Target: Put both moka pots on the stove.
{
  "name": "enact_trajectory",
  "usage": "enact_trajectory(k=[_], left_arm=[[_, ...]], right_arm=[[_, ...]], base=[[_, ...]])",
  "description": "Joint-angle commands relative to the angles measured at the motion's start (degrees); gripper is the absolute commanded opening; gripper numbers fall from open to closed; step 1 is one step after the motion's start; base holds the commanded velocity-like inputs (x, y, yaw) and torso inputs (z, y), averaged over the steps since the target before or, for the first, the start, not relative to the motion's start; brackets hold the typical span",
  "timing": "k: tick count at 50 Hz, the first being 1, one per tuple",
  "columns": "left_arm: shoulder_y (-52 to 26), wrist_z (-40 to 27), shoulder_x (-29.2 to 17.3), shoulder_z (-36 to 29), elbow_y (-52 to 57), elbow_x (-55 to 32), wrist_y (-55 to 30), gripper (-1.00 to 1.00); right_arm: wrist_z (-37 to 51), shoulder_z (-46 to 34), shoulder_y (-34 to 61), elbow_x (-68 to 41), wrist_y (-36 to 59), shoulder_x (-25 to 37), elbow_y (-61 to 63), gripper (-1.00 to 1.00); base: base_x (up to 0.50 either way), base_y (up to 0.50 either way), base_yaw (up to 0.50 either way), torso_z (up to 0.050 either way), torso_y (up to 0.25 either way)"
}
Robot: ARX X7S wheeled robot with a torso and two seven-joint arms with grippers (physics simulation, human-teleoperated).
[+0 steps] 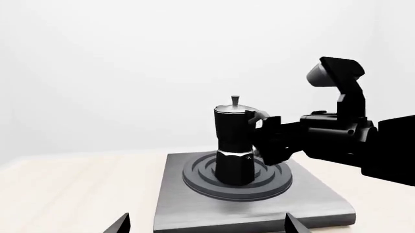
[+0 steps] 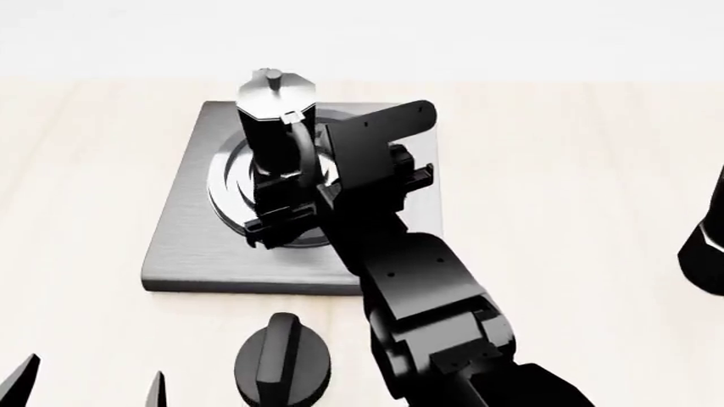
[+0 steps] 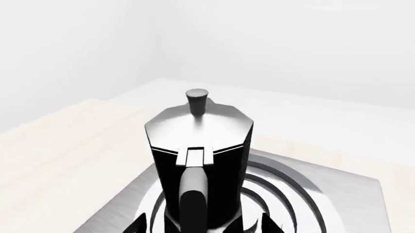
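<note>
One moka pot (image 2: 270, 114) stands upright on the ring burner of the grey stove (image 2: 186, 246). It also shows in the left wrist view (image 1: 234, 145) and the right wrist view (image 3: 198, 145). My right gripper (image 2: 308, 188) is at the pot's handle side with its jaws spread wide, one on each side of the handle (image 3: 193, 194), not closed on it. The second moka pot (image 2: 707, 246) stands on the table at the right edge of the head view, partly cut off. My left gripper (image 1: 207, 224) is open and empty, in front of the stove (image 1: 246, 208).
A squat black round knob (image 2: 283, 366) sits on the light wooden table (image 2: 565, 170) just in front of the stove, beside my right forearm. My left fingertips (image 2: 23, 377) show at the bottom left of the head view.
</note>
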State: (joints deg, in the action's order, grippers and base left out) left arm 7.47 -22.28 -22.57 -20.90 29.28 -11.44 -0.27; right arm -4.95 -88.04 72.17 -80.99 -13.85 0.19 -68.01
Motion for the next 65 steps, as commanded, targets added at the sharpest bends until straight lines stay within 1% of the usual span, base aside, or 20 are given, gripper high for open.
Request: enact_trajectory(k=[1, 10, 17, 20, 21, 23, 30, 31, 33, 35, 40, 41, 42, 47, 48, 49, 50, 54, 56, 65], left_arm=[[0.13, -0.22, -0.13, -0.13, 0.33, -0.09, 0.12, 1.00], [-0.04, -0.26, -0.19, -0.20, 0.00, -0.11, 0.38, 1.00], [-0.30, -0.30, -0.19, -0.29, -0.29, -0.17, 0.38, 1.00], [-0.33, -0.28, -0.12, -0.47, -0.47, -0.08, 0.54, 1.00], [-0.25, -0.21, -0.10, -0.61, -0.39, -0.05, 0.74, 1.00], [-0.27, -0.22, -0.09, -0.77, -0.35, 0.04, 0.67, 1.00], [-0.22, -0.20, -0.23, -0.84, -0.43, -0.09, 0.82, 1.00], [-0.19, -0.22, -0.22, -0.87, -0.48, -0.06, 0.94, 1.00], [-0.11, -0.13, -0.20, -1.11, -0.53, 0.03, 1.08, 1.00], [-0.07, -0.17, -0.26, -1.09, -0.34, -0.06, 1.07, 1.00], [0.09, -0.35, -0.24, -0.94, -0.20, -0.43, 1.23, 1.00], [0.12, -0.40, -0.24, -0.96, -0.15, -0.39, 1.24, 1.00], [0.15, -0.44, -0.26, -0.97, -0.07, -0.37, 1.24, 1.00], [0.20, -0.62, -0.43, -0.75, 0.32, -0.71, 1.07, 1.00], [0.22, -0.69, -0.47, -0.69, 0.48, -0.76, 1.02, 1.00], [0.24, -0.70, -0.47, -0.68, 0.44, -0.81, 1.09, 1.00], [0.22, -0.75, -0.47, -0.67, 0.41, -0.78, 1.06, 1.00], [0.36, -0.99, -0.82, -0.33, 1.21, -0.97, 0.84, 1.00], [0.23, -0.99, -0.92, -0.12, 1.17, -1.31, 0.76, 1.00], [0.07, -1.11, -0.95, -0.12, 1.20, -1.52, 0.82, 1.00]], right_arm=[[-0.27, 0.36, 0.23, 0.44, -0.13, -0.17, 0.12, 1.00], [-0.97, 0.09, -0.31, 0.71, -1.27, -0.12, -0.91, 1.00], [17.05, -3.54, 0.07, 6.15, -2.69, 19.28, 37.87, 1.00], [24.03, -4.92, 0.46, 11.86, -5.37, 24.67, 47.57, 1.00], [21.23, -5.32, 0.98, 9.96, -4.25, 27.69, 53.29, 1.00], [25.92, -6.37, 1.98, 13.32, -4.22, 32.52, 61.30, 1.00], [36.79, -6.15, 3.84, 20.01, -5.26, 44.24, 77.43, 1.00], [35.99, -6.45, 4.20, 18.36, -4.36, 45.17, 78.98, 1.00], [39.96, -5.39, 3.61, 19.35, -5.91, 48.00, 81.20, 1.00], [39.67, -5.63, 3.46, 19.51, -6.20, 50.18, 83.26, 1.00], [38.29, -4.23, -1.30, 21.06, -15.02, 55.29, 83.08, 1.00], [39.08, -4.40, -1.27, 22.92, -14.67, 55.95, 83.22, 1.00], [37.03, -4.99, -0.85, 16.75, -12.35, 57.65, 84.02, 1.00], [39.33, -4.40, -0.55, 17.69, -12.31, 62.80, 84.22, 1.00], [38.03, -3.99, -0.93, 20.56, -14.96, 64.59, 83.69, 1.00], [40.76, -3.66, -1.03, 22.77, -15.05, 65.36, 83.49, 1.00], [38.75, -4.61, 0.64, 18.70, -9.78, 66.53, 84.86, 1.00], [36.76, -4.35, 0.18, 17.02, -11.23, 72.52, 84.20, 1.00], [39.32, -4.14, 0.29, 17.39, -10.53, 74.71, 83.30, 1.00], [34.96, -2.74, 2.54, 11.84, -6.65, 79.35, 78.23, 1.00]], base=[[0.00, 0.00, 0.00, 0.000, 0.000], [0.00, 0.00, 0.00, 0.000, 0.000], [0.00, 0.00, 0.00, 0.000, 0.000], [0.00, 0.00, 0.00, 0.000, 0.000], [0.00, 0.00, 0.00, 0.000, 0.000], [0.00, 0.00, 0.00, 0.000, 0.000], [0.00, 0.00, 0.00, 0.000, 0.000], [0.00, 0.00, 0.00, 0.000, 0.000], [0.00, 0.00, 0.00, 0.000, 0.000], [0.00, 0.00, 0.00, 0.000, 0.000], [0.00, 0.00, 0.00, 0.000, 0.000], [0.00, 0.00, 0.00, 0.000, 0.000], [0.00, 0.00, 0.00, 0.000, 0.000], [0.00, 0.00, 0.00, 0.000, 0.000], [0.00, 0.00, 0.00, 0.000, 0.000], [0.00, 0.00, 0.00, 0.000, 0.000], [0.00, 0.00, 0.00, 0.000, 0.000], [0.00, 0.00, 0.00, 0.000, 0.000], [0.00, 0.00, 0.00, 0.000, 0.000], [0.00, 0.00, 0.00, 0.000, 0.000]])
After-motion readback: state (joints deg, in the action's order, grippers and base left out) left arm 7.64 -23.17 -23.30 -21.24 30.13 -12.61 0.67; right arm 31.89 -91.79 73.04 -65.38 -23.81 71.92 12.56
